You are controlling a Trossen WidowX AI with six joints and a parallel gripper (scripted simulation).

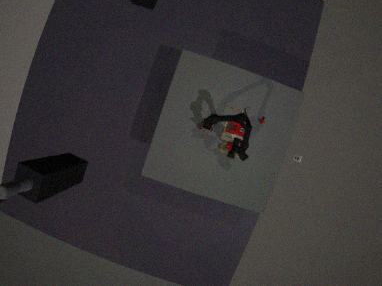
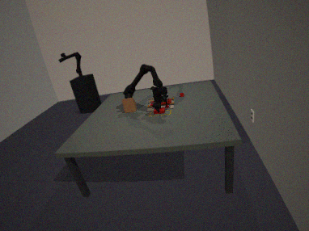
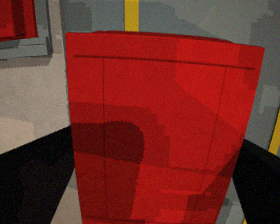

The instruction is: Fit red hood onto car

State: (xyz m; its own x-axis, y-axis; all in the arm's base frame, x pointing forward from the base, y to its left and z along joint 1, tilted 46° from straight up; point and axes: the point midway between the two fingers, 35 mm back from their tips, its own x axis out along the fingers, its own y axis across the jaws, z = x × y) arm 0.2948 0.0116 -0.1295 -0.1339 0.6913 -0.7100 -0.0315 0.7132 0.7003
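The hood (image 1: 229, 147) (image 2: 160, 111) (image 3: 165, 85) is a red shell whose flat roof fills the middle of the wrist view, with the roof facing up. My gripper (image 1: 231, 150) (image 2: 158, 108) (image 3: 155, 140) is shut on the hood, one dark finger against each long side; the fingertips are hidden by its edges. The hood is low at the table, within a yellow outline. The red chassis (image 1: 235, 128) (image 3: 15, 20) sits in its pale jig beside the hood, at the upper left of the wrist view. The pegs and the hood's corner holes cannot be made out.
A small red object (image 1: 262, 120) (image 2: 181, 94) lies on the table (image 2: 194, 129) beyond the chassis. An orange block (image 2: 129, 105) stands by the arm's base. Away from the table, a black pedestal (image 2: 86, 93) (image 1: 52, 175) carries another dark arm.
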